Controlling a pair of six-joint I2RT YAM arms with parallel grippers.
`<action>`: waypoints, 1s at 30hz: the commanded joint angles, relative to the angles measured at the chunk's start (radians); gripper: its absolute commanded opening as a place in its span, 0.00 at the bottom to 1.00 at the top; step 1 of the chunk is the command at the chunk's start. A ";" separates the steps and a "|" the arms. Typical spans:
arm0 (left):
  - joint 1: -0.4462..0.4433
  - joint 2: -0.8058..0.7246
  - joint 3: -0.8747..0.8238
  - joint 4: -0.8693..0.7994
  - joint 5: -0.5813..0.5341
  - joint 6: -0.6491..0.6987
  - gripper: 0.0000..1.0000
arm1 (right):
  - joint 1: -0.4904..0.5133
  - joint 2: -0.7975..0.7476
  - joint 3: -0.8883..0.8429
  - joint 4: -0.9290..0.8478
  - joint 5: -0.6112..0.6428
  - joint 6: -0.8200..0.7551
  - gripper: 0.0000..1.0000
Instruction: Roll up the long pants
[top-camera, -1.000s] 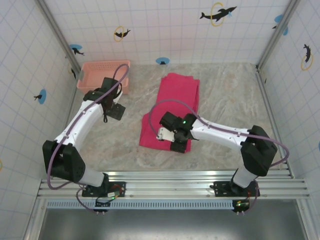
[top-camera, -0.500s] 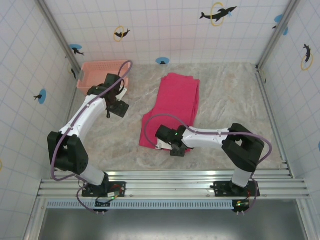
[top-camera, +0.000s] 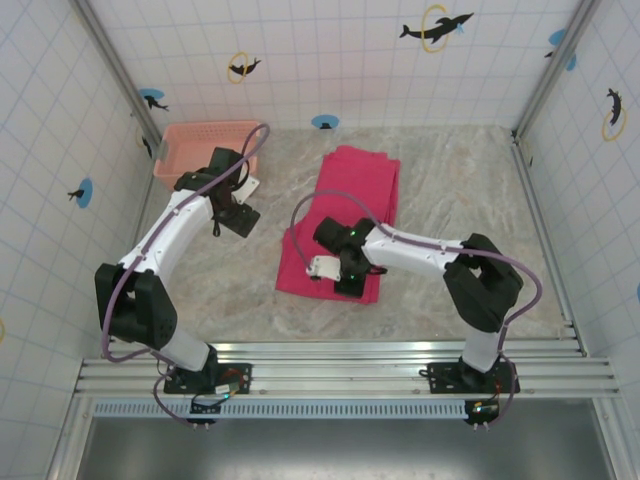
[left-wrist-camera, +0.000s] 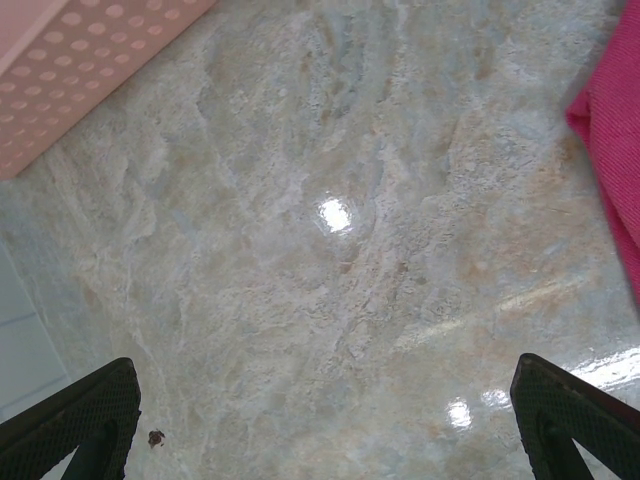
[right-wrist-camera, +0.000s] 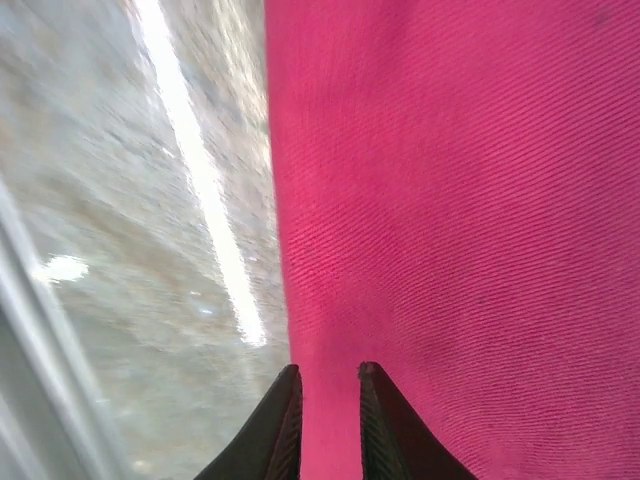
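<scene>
The long pants (top-camera: 356, 190) lie folded into a long magenta strip in the middle of the table, running from the far side toward me. My right gripper (top-camera: 336, 276) is low over their near end. In the right wrist view its fingers (right-wrist-camera: 330, 400) stand close together with the left edge of the pants (right-wrist-camera: 460, 200) below them, not yet pinched. My left gripper (top-camera: 238, 214) hovers over bare table left of the pants, just in front of the basket. Its fingertips (left-wrist-camera: 325, 420) are spread wide with nothing between them, and a corner of the pants (left-wrist-camera: 612, 130) shows at the right edge.
A pale pink lattice basket (top-camera: 195, 140) stands at the far left corner; its wall (left-wrist-camera: 60, 70) is close to my left gripper. Tiled walls with metal posts ring the marble table (top-camera: 460, 200). A metal rail (top-camera: 340, 365) runs along the near edge.
The right gripper's jaws have narrowed over the pants' near edge, and that arm has swung its elbow leftward. The left arm moved a little to the right, still open.
</scene>
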 joint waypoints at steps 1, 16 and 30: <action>0.003 -0.046 0.001 -0.028 0.059 0.069 0.97 | -0.078 0.005 0.076 -0.158 -0.328 0.050 0.20; -0.051 -0.056 -0.048 -0.001 0.016 0.057 0.97 | 0.060 -0.132 -0.185 0.048 0.194 0.025 0.52; -0.051 -0.022 -0.023 -0.033 -0.004 0.044 0.97 | 0.133 -0.067 -0.289 0.266 0.399 -0.008 0.39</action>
